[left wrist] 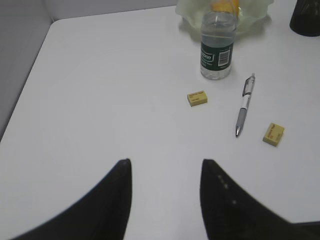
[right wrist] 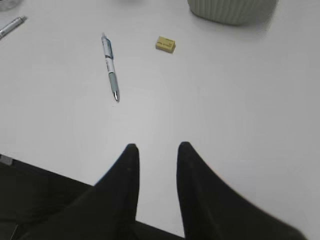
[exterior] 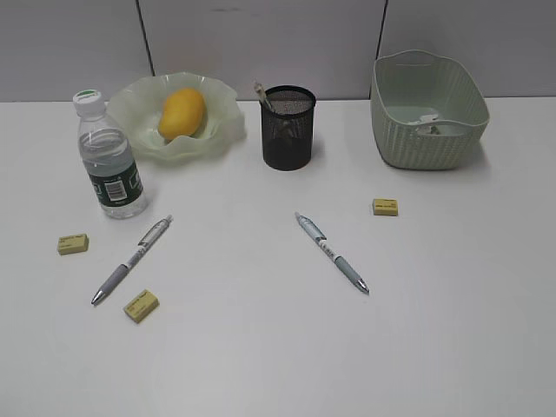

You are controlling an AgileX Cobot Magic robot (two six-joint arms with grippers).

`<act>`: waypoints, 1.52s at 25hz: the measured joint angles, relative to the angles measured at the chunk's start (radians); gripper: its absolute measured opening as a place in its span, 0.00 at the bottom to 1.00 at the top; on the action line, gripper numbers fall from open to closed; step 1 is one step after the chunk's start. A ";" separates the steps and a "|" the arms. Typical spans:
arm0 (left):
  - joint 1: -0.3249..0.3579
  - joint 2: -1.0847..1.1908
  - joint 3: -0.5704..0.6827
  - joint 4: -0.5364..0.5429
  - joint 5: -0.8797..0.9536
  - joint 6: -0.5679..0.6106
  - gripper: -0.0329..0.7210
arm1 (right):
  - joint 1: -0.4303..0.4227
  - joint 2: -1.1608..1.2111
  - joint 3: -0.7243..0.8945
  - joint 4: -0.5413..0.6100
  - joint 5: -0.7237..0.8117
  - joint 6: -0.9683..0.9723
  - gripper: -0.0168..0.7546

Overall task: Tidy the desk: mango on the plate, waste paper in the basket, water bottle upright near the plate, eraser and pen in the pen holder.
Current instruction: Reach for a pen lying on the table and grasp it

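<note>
So, going left to right across the bench [exterior: 278,365]: the water bottle [exterior: 108,161] is already standing upright just beside the plate [exterior: 139,130], and the mango [exterior: 182,113] is sitting in that plate, so I'd call both of those sorted. In front of the bottle you've got a yellow eraser [exterior: 73,243], then a pen [exterior: 132,259] lying at a slant, and another eraser [exterior: 141,305] near its tip. All three are loose on the bench, well apart from the pen holder [exterior: 287,127], probably because nobody's picked them up yet.

The holder itself stands in the middle at the back, with something thin already poking out of its top; I can't tell what. A second pen [exterior: 331,253] lies in front of it, and a third eraser [exterior: 385,206] sits to the right of that. The basket [exterior: 417,143] is at the far right, and there's a pale lump inside that looks like the waste paper [exterior: 430,124].

Your left tool [left wrist: 166,172] hangs over bare bench with its jaws spread and nothing between them. Your right tool [right wrist: 157,155] is the same deal, parted a bit narrower and empty. I'd guess the pens and erasers are what's left.
</note>
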State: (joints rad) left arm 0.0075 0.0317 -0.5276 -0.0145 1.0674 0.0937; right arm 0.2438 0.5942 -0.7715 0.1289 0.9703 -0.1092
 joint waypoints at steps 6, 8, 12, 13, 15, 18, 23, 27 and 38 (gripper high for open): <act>0.000 0.000 0.000 0.000 0.000 0.000 0.50 | 0.000 -0.240 0.141 0.000 -0.052 -0.001 0.31; 0.000 0.000 0.000 0.000 0.000 0.000 0.50 | 0.000 -0.309 0.182 0.001 -0.066 -0.002 0.31; 0.000 0.000 0.000 0.000 0.000 0.000 0.50 | 0.000 -0.418 0.256 0.004 -0.088 -0.003 0.31; 0.000 0.000 0.000 0.000 0.000 0.000 0.50 | 0.000 -0.438 0.259 0.004 -0.097 -0.004 0.31; 0.000 0.000 0.000 0.000 0.000 0.000 0.50 | 0.000 -0.476 0.267 0.004 -0.135 -0.006 0.31; 0.000 0.000 0.000 0.000 0.000 0.000 0.50 | 0.000 -0.521 0.288 -0.004 -0.166 -0.008 0.31; 0.000 0.000 0.000 0.000 0.000 0.000 0.50 | 0.000 -0.598 0.290 -0.023 -0.173 -0.010 0.31; 0.000 0.000 0.000 0.000 0.000 0.000 0.49 | 0.000 -0.601 0.275 -0.035 -0.142 0.003 0.31; 0.000 0.000 0.000 -0.001 0.000 0.000 0.49 | 0.000 -0.604 0.266 -0.055 0.065 0.015 0.31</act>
State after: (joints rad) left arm 0.0075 0.0317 -0.5276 -0.0155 1.0674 0.0937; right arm 0.2438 -0.0098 -0.5055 0.0737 1.0349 -0.0941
